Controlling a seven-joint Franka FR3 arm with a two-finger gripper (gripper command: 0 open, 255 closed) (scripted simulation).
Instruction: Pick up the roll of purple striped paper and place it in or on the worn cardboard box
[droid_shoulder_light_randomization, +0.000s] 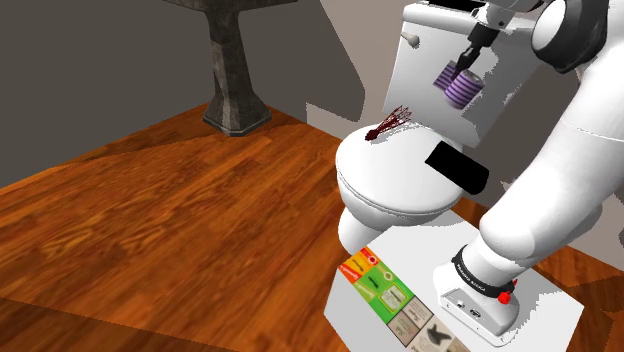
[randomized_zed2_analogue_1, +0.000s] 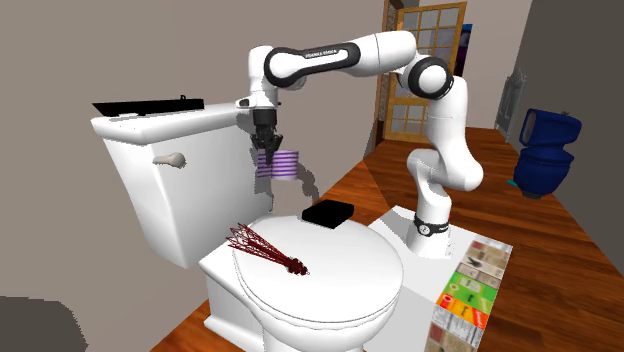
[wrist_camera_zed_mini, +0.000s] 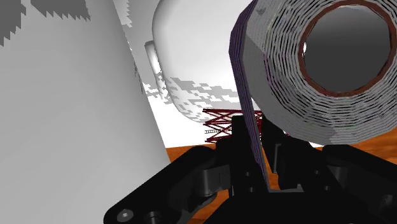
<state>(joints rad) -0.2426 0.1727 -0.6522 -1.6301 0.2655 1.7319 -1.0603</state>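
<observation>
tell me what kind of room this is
Most likely a bathroom: a white toilet with its tank and flush handle, and a striped paper roll in the gripper.

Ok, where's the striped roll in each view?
Shoulder view: roll at upper right, hanging from the gripper before the tank.
Second exterior view: roll at upper middle, under the gripper, above the lid.
Wrist view: roll close up, its loose sheet clasped between the fingers.
Shared landmark: the red whisk on the lid.
</observation>
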